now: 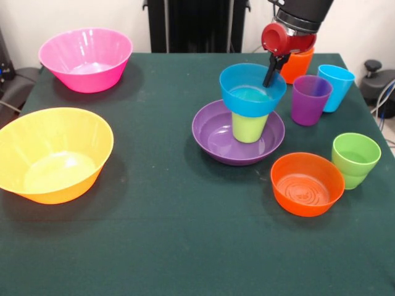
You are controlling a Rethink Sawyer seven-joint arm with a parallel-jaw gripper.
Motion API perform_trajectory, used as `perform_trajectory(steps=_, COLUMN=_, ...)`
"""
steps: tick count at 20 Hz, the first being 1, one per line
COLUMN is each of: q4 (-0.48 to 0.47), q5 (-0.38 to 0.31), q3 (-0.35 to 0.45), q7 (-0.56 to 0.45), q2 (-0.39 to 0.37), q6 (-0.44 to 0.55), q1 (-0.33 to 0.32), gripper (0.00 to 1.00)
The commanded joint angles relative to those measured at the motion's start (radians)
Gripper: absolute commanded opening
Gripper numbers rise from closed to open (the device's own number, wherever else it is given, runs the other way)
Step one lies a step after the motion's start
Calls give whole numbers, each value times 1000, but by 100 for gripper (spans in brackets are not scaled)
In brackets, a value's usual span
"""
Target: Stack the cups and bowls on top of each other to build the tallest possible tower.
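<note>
nearest you sits the orange bowl point(307, 183), open side up, with the green cup point(355, 159) just beside it toward the right edge, and the big yellow-orange bowl point(54, 153) well apart on the left. behind the orange bowl stands the tower point(249, 115): the wide purple bowl point(237, 132) at the base, the lime-yellow cup point(249, 126) standing in it, and the small blue bowl point(252, 90) perched on that cup, upright and close to level. the relation that matters is right there: the gripper point(273, 69) comes down from above with its dark tip at the far right rim of the blue bowl, and it looks to reach just inside or against that rim, though you cannot tell whether it touches. you cannot tell how far the claw is spread either, since only one dark finger shape shows, or whether the blue bowl's rim is held in it. so the tower lies toward you and to the left of the claw, its axis straight up, balanced on a narrow cup; i judge that any sideways pull at the rim could tip the blue bowl off. behind and right of the tower stand the purple cup point(310, 99), the light blue cup point(335, 87) and, farthest, the orange cup point(297, 65) partly hidden behind the arm, all close to the claw. the pink bowl point(86, 58) sits at the far left corner.
</note>
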Motion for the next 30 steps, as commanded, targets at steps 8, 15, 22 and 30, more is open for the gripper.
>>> perform_trajectory(steps=8, q4=-139, q5=53, q3=130, q7=264, q2=9, q6=6, q1=8, gripper=0)
perform_trajectory(steps=15, q4=-138, q5=50, q3=130, q7=256, q2=15, q6=3, q1=10, gripper=0)
perform_trajectory(steps=22, q4=-132, q5=52, q3=130, q7=248, q2=15, q6=11, q1=12, gripper=100)
perform_trajectory(steps=30, q4=-132, q5=51, q3=129, q7=251, q2=15, q6=6, q1=12, gripper=100)
